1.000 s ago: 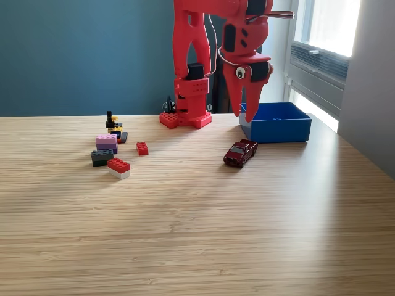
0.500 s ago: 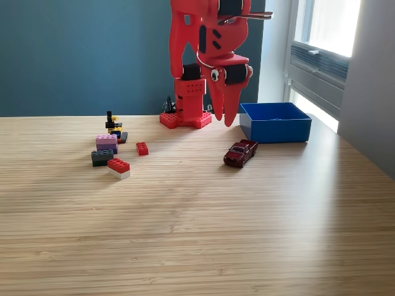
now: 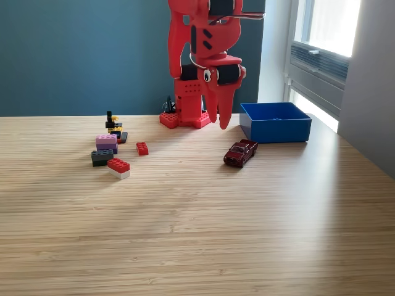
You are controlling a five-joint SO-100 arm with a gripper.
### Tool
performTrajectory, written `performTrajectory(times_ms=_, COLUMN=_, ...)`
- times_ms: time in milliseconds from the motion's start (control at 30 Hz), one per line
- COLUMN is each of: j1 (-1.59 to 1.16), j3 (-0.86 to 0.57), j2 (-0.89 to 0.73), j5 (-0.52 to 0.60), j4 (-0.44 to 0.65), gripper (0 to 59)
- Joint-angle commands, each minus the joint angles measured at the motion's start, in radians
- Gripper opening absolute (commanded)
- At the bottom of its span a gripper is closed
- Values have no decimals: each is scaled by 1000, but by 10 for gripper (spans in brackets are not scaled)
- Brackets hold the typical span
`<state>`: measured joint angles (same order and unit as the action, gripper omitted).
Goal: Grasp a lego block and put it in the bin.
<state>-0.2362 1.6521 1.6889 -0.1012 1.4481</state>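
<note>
My gripper hangs empty above the bench, fingers partly open. The bin sits to the exterior view's right; lego blocks lie far left.

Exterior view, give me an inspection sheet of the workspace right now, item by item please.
Surface: wooden table, front half bare.
Job's things: blue bin at the view's right, the top of a small blue piece visible inside from this angle; lego blocks in a loose group at the view's left, with a small red block apart from them.
Clutter: dark red toy car in front of the bin.
Grippers: red gripper hangs above the table between base and bin, jaws partly open, nothing held.
Cables: dark wires behind the arm base.
Surroundings: teal wall; bright window at the view's right.
</note>
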Motion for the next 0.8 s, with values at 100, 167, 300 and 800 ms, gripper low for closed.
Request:
performTrajectory(times_ms=100, j1=92, j3=-17, j2=84, j5=35, j4=-9, gripper=175)
performTrajectory(times_ms=167, j1=143, j3=-17, j2=84, j5=46, j4=-18, gripper=190)
performTrajectory(times_ms=300, j1=245, j3=-21, j2=84, j5=66, j4=-46, gripper=214)
performTrajectory(times_ms=800, j1=518, j3=87, j2=100, j5=347, j4=-52, gripper=142)
